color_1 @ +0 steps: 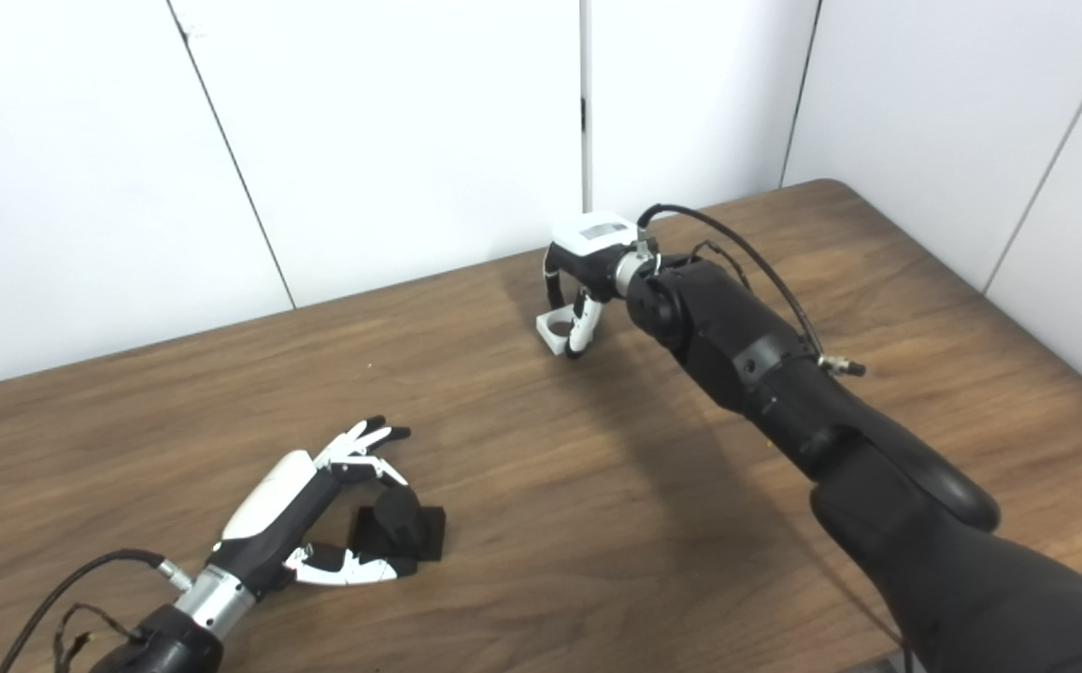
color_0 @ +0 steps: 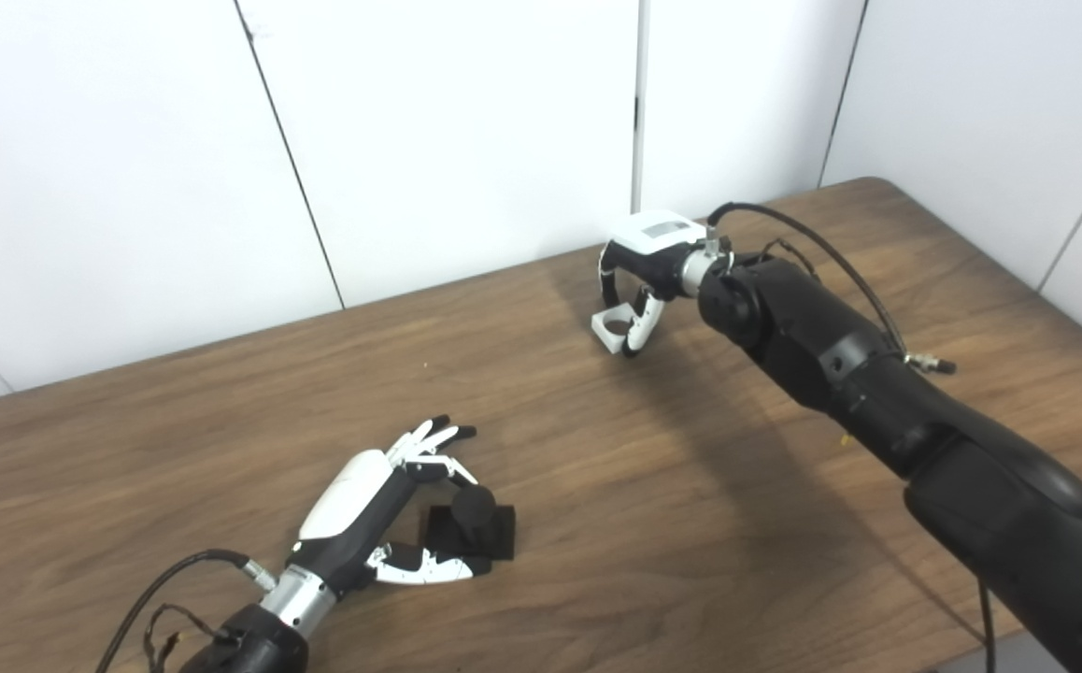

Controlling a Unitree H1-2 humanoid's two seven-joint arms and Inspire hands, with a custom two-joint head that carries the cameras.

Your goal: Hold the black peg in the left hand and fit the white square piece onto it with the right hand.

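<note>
The black peg [color_0: 472,512] stands on its square black base on the table [color_0: 690,486], near the front left. My left hand [color_0: 382,509] lies partly closed around it: the fingers [color_0: 434,439] reach over the peg's far side and the thumb lies along the base's near edge. At the back of the table the white square piece [color_0: 610,330], with a round hole in it, sits low at the tabletop. My right hand [color_0: 646,271] bends down over it, fingers behind and thumb in front, pinching the piece.
White wall panels [color_0: 466,131] stand right behind the table's far edge, close to the right hand. The table's right edge [color_0: 1017,271] runs diagonally past the right arm. Bare wood lies between the two hands.
</note>
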